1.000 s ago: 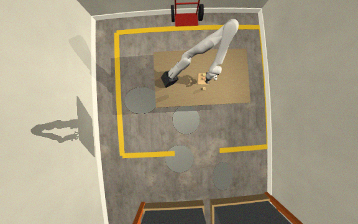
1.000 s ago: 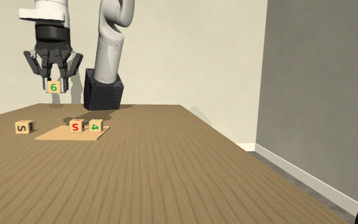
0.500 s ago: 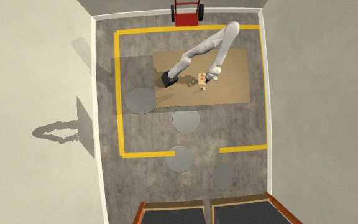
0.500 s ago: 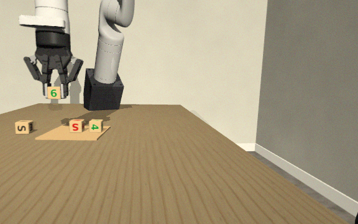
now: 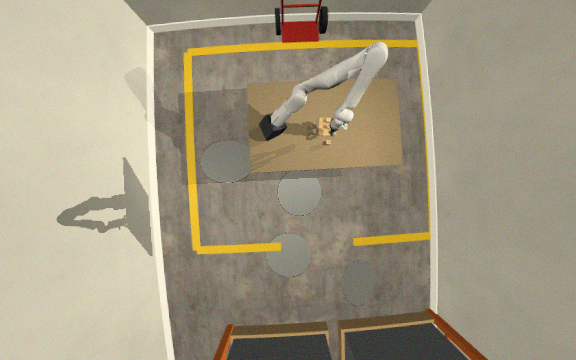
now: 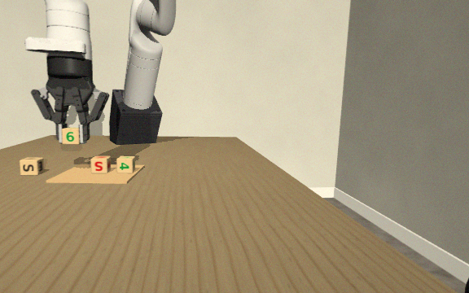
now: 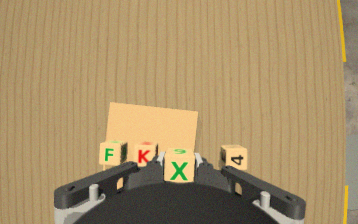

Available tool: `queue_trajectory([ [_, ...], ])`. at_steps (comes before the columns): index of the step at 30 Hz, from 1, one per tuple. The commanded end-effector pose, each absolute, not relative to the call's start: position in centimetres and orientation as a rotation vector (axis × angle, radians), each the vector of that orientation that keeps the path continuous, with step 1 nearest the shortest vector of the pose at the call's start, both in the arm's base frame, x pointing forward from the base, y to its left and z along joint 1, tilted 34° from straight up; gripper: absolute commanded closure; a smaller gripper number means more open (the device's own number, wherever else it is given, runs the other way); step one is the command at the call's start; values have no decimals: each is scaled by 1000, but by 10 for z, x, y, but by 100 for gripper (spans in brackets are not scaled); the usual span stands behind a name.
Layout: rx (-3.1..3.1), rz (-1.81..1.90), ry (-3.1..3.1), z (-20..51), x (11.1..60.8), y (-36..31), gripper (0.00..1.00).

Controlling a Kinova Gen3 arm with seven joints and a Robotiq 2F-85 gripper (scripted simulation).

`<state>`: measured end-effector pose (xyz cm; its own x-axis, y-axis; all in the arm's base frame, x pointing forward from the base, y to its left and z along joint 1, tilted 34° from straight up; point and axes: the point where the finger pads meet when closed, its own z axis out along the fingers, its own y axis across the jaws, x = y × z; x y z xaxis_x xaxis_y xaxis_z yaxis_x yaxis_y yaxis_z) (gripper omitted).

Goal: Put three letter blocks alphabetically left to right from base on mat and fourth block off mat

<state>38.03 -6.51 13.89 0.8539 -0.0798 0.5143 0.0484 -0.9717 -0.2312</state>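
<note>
My gripper [image 6: 71, 136] is shut on a wooden block with a green X on top [image 7: 179, 169] and a green 6 on its side. It holds the block a little above the surface, at the mat's right edge. The tan mat [image 7: 152, 125] lies flat on the table. Two blocks stand on it side by side: a green F [image 7: 112, 152] on the left and a red K [image 7: 145, 153] beside it. The X block hangs just right of the K. A fourth block with a black 4 on top [image 7: 233, 157] sits on the table, right of the mat. In the side view this fourth block [image 6: 31, 166] sits left of the mat.
The arm's black base [image 6: 135, 120] stands behind the mat on the wooden table. The table's right edge and a yellow floor line [image 7: 341, 30] show in the wrist view.
</note>
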Motion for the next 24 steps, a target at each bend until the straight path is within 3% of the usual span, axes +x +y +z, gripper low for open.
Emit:
queue_trajectory([
  [1,-2795,-766,26,131,379,-63,74],
  [24,-2795,-766,26,99,398,-54,74],
])
